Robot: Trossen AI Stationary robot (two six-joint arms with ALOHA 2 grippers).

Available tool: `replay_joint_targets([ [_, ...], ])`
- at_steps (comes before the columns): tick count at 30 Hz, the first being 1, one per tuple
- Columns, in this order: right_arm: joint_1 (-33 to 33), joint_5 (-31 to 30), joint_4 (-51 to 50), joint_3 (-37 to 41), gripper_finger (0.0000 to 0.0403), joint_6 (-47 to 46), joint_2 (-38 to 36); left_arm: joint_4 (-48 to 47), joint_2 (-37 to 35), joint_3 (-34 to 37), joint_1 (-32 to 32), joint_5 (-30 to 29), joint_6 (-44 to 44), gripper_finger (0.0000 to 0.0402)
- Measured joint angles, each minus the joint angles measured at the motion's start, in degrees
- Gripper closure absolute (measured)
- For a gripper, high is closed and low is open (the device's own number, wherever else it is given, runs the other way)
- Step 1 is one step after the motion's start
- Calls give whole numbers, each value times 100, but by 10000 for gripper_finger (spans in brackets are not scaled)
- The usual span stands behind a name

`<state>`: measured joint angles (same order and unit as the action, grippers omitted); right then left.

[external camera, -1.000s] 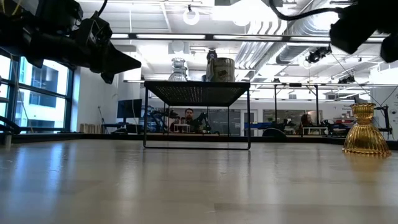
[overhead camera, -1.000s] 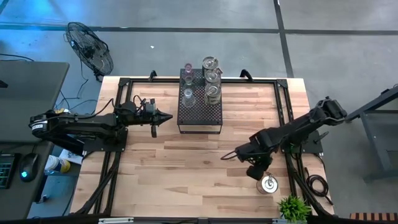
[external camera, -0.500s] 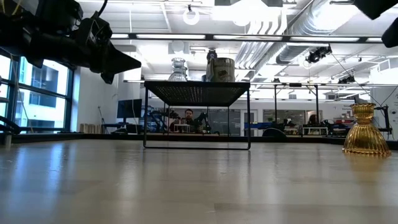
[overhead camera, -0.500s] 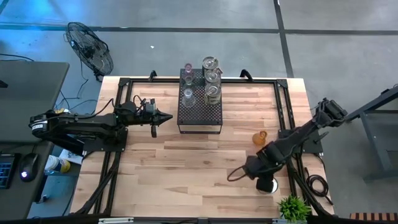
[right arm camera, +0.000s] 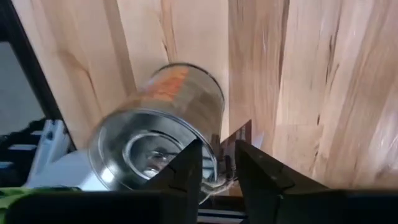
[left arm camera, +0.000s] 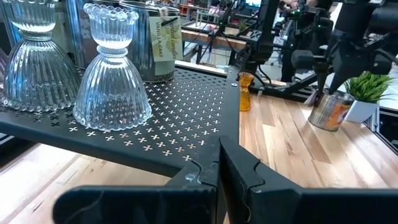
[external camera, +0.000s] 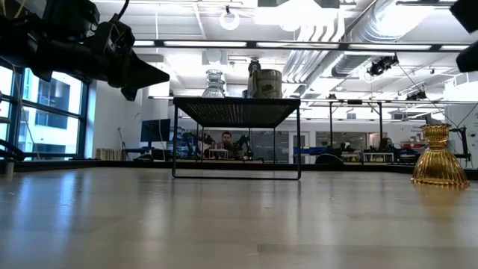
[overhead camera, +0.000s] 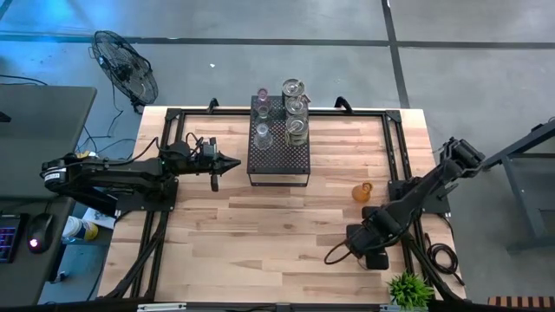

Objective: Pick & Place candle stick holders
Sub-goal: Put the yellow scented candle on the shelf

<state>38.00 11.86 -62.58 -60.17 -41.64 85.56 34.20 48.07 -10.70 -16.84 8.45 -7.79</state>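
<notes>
A silvery candle stick holder (right arm camera: 158,134) stands on the wood near the table's near right corner. My right gripper (overhead camera: 371,251) hovers over it, open, and hides it in the high view. An amber holder (overhead camera: 362,191) stands upright on its wide base farther back. Several clear glass holders (overhead camera: 293,108) and a pinkish one (overhead camera: 261,94) stand on the black perforated stand (overhead camera: 279,154). My left gripper (overhead camera: 217,166) waits shut, in the air to the left of the stand. My right gripper comes at the silvery holder from above, pointing down. One finger (right arm camera: 186,171) stands over the holder's open mouth and the other outside its rim (right arm camera: 216,158). Whether either finger touches the rim, I cannot tell.
A small green plant (overhead camera: 408,290) stands at the near right corner, close to my right arm. Black frame rails (overhead camera: 403,186) run along the table's sides. Bare wood (overhead camera: 260,234) lies between the stand and the near edge.
My right gripper has gone toward the table's near right corner and now stands over the silvery holder, covering it in the high view. Its arm has swung off the amber holder, which now shows.
</notes>
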Motion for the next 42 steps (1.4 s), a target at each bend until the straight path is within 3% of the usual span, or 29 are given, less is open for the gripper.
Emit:
replay_joint_targets([
  [12, -11, -44, 229, 184, 398, 316, -17, 0, 0, 0, 0, -3, 0, 401],
  [26, -672, -271, -28, -106, 399, 1021, 13, 0, 0, 0, -1, -7, 2, 401],
  [42, -2125, -512, -42, -235, 400, 3041, 9, -4, 0, 0, -2, -9, 48, 401],
])
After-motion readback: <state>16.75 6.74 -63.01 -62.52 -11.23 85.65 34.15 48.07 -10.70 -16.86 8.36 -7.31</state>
